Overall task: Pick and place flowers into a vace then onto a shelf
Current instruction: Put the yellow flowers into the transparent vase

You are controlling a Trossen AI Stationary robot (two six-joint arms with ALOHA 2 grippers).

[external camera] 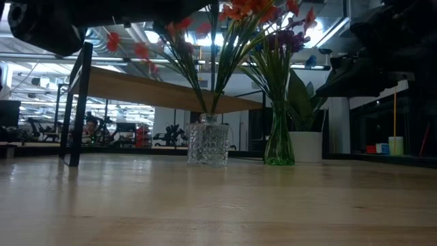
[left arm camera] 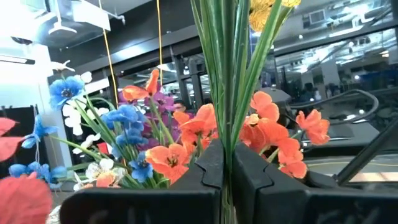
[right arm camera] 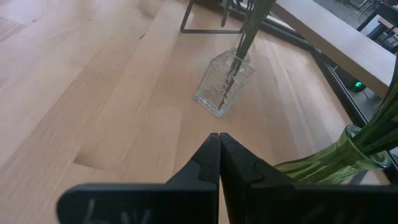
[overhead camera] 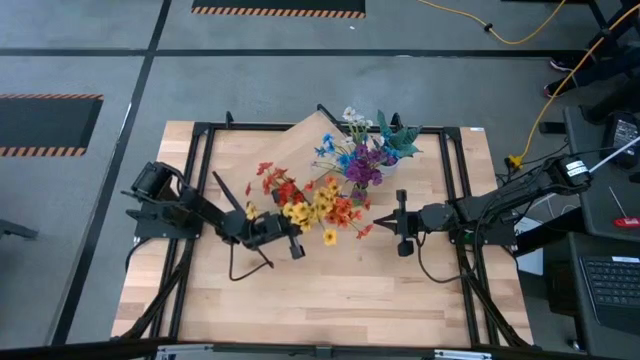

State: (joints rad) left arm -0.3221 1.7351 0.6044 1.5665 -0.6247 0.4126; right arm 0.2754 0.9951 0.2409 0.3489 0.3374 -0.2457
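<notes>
A clear cut-glass vase (external camera: 207, 143) stands on the table with green stems in it, and red and orange blooms (external camera: 239, 8) above. Beside it a green glass vase (external camera: 278, 143) holds purple flowers (overhead camera: 362, 170). The shelf (external camera: 157, 90), a light-wood plank on black legs, stands behind the vases. My left gripper (overhead camera: 296, 244) is shut on a spray of the flowers with a yellow bloom (left arm camera: 267, 9), on the near side of the blooms. My right gripper (overhead camera: 400, 226) is shut on nothing, right of the vases and above the table. My left gripper pinches several thin green stems (left arm camera: 227, 127) of a spray between its two fingers (left arm camera: 205, 165), and the fingers lie across the stems. The stems rise past the fingers to the yellow bloom. The gripper hides their lower part, so where they end cannot be told.
A spiky green plant (overhead camera: 396, 140) in a white pot (external camera: 306, 146) stands at the table's far right, behind the green vase (right arm camera: 336, 163). A black frame (overhead camera: 200, 180) borders the tabletop. Bare wood (overhead camera: 340, 290) lies on the near side of both grippers.
</notes>
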